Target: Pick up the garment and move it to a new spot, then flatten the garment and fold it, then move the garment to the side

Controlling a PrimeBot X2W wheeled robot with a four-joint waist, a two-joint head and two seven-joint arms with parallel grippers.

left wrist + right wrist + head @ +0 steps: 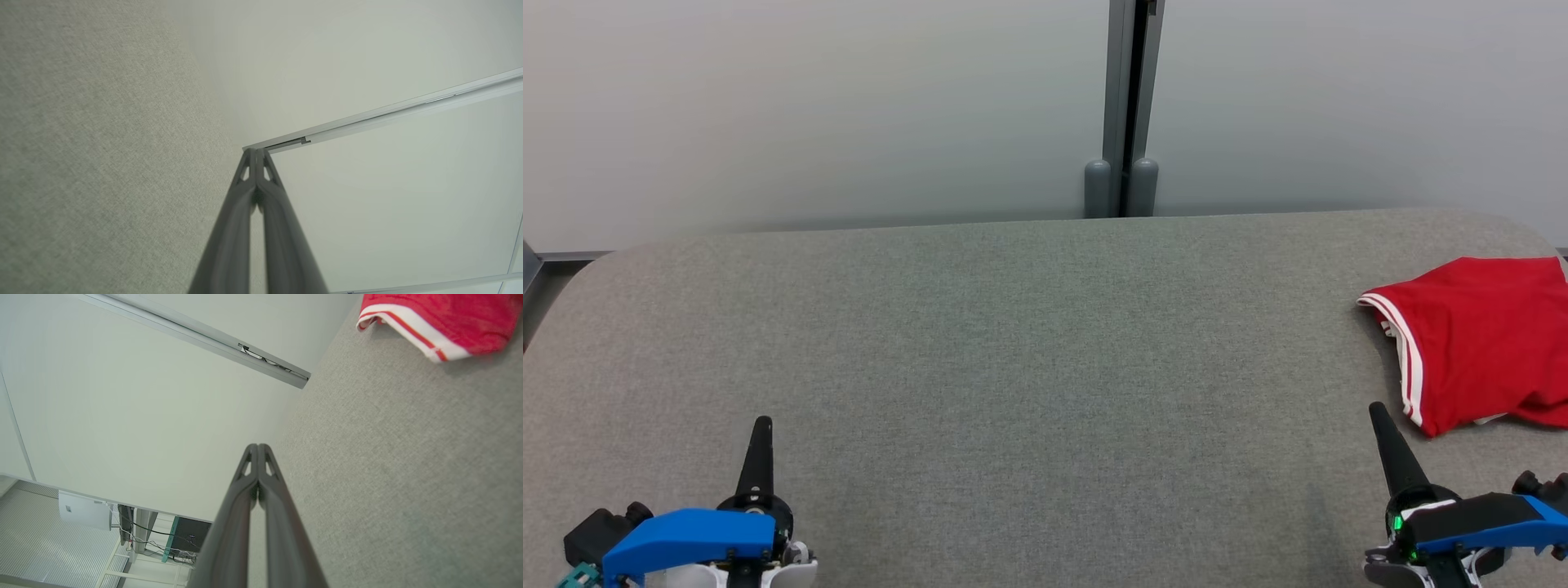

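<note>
The red garment with white-striped trim lies on the right side of the grey fabric table, running past the head view's right edge. The right gripper sits near its front corner without touching it, fingers pressed together and empty. The left gripper, well apart from the garment at the lower left, is likewise closed on nothing.

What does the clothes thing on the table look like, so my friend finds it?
Look at the big grey table. Near its right edge, just past the right claw, lies a rumpled garment. It's bright red with white stripes, unlike anything nearby.
</note>
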